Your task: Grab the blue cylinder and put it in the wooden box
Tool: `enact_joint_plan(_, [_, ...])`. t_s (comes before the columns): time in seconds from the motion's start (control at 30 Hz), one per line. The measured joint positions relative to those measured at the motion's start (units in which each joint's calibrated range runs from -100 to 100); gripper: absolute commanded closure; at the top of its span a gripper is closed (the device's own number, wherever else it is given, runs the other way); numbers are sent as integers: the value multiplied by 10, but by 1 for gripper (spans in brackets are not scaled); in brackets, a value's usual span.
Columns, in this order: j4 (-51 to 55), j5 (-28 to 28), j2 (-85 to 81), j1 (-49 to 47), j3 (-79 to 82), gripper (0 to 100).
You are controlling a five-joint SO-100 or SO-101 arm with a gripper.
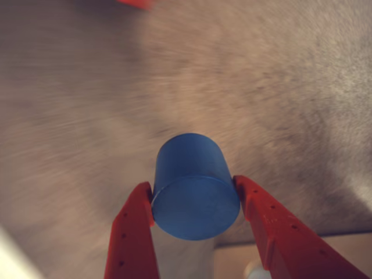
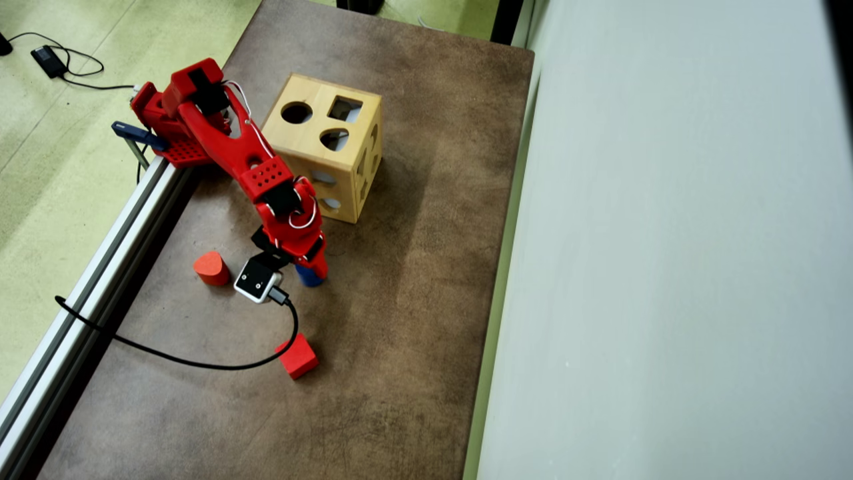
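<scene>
In the wrist view my red gripper (image 1: 195, 195) is shut on the blue cylinder (image 1: 195, 192), one finger pressed on each side of it, its flat round end facing the camera. The brown table behind it is motion-blurred. In the overhead view the gripper (image 2: 308, 272) points down at mid-table and only a sliver of the blue cylinder (image 2: 308, 278) shows below it. The wooden box (image 2: 325, 148), a light-wood cube with round, square and other cut-outs in its top, stands behind the gripper, partly covered by my arm.
A red rounded block (image 2: 212, 268) stands left of the gripper. A red cube (image 2: 298, 357) lies nearer the front, with the black camera cable (image 2: 200, 363) looping beside it. A metal rail (image 2: 100, 260) runs along the table's left edge. A grey wall (image 2: 666, 267) bounds the right.
</scene>
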Motion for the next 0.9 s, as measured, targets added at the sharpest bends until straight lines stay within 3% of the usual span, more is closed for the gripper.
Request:
enact_joint_plan(0.47, [241, 0, -282, -16, 0, 98])
enact_joint_plan(0.9, [342, -2, -402, -208, 19, 98])
